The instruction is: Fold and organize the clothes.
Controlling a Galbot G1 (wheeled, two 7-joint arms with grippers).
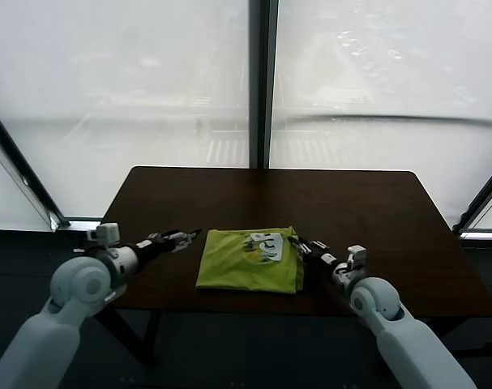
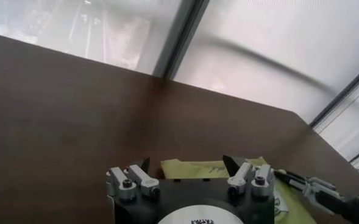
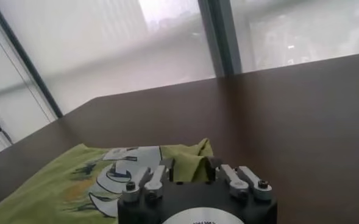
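Observation:
The clothes are one lime-green T-shirt (image 1: 246,261), folded into a rough square near the table's front edge, its white printed graphic (image 1: 264,244) facing up. At the shirt's right edge, my right gripper (image 1: 301,245) is closing on a bunched fold of green fabric (image 3: 190,159) that stands up between its fingers. My left gripper (image 1: 190,237) hovers low over the table just left of the shirt, open and holding nothing. In the left wrist view the shirt's edge (image 2: 203,168) lies just beyond the left gripper (image 2: 186,163).
The dark brown table (image 1: 351,211) stretches back to large frosted windows with a dark central post (image 1: 262,81). Its front edge runs just below the shirt. Bare tabletop lies behind the shirt and to both sides.

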